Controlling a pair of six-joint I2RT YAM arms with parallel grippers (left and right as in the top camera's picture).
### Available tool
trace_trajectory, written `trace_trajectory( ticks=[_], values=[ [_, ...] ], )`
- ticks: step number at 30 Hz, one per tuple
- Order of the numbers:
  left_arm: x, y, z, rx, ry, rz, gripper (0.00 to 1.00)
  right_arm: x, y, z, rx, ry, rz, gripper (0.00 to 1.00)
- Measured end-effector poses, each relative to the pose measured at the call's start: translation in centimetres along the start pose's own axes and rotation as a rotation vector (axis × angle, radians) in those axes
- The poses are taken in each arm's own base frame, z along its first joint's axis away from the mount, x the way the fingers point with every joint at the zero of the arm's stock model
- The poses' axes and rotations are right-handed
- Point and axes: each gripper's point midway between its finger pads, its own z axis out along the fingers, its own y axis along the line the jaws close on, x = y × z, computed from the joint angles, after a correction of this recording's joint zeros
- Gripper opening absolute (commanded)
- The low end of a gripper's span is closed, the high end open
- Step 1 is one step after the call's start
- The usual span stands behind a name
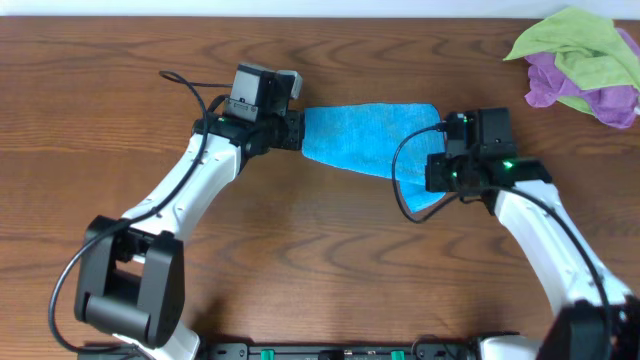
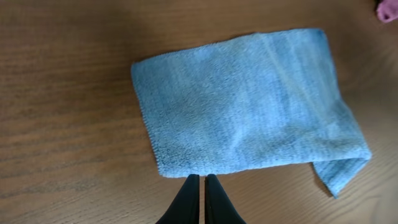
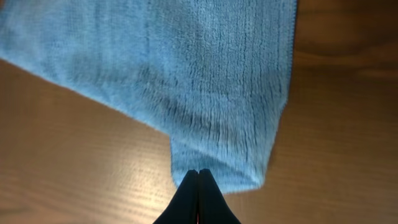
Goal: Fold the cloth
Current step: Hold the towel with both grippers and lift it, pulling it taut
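A blue cloth (image 1: 365, 135) lies flat on the wooden table between my two arms, with a small flap (image 1: 425, 195) sticking out at its near right corner. It shows in the left wrist view (image 2: 249, 106) and the right wrist view (image 3: 205, 74). My left gripper (image 1: 297, 128) is shut and empty, with its tips (image 2: 199, 177) just off the cloth's left edge. My right gripper (image 1: 445, 170) is shut, with its tips (image 3: 198, 171) over the flap. It does not appear to hold the cloth.
A pile of green and purple cloths (image 1: 580, 60) sits at the far right corner of the table. Its pink edge shows in the left wrist view (image 2: 388, 11). A black cable (image 1: 402, 195) loops beside the right arm.
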Motion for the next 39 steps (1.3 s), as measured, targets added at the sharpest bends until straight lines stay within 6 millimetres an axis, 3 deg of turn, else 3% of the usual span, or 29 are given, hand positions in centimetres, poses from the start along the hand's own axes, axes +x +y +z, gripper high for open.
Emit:
trace_trajectory(
  ticks=[5,8,12,17,27,39],
  values=[
    [1.3,1.2,2.5,-0.017,0.062,-0.022,0.06,0.5,-0.5,2.9,0.011,0.075,0.017,0.01],
    [1.1,1.7,4.0,-0.023,0.089,-0.032,0.06,-1.8,-0.7,3.7,0.013,0.069,0.022,0.02],
    [-0.8,1.6,4.7,-0.021,0.086,-0.031,0.06,-5.2,-0.8,3.9,0.014,0.035,0.026,0.02],
    [-2.9,1.3,5.8,-0.012,0.085,-0.029,0.06,-7.0,-1.4,5.0,0.021,0.032,0.039,0.01],
    [-1.0,2.0,8.6,-0.004,0.165,-0.052,0.06,-6.0,-2.5,7.5,0.032,0.097,0.060,0.02],
    [0.3,-0.2,9.4,0.013,0.201,-0.014,0.06,-5.9,-2.6,8.2,0.032,0.107,0.062,0.02]
  ],
)
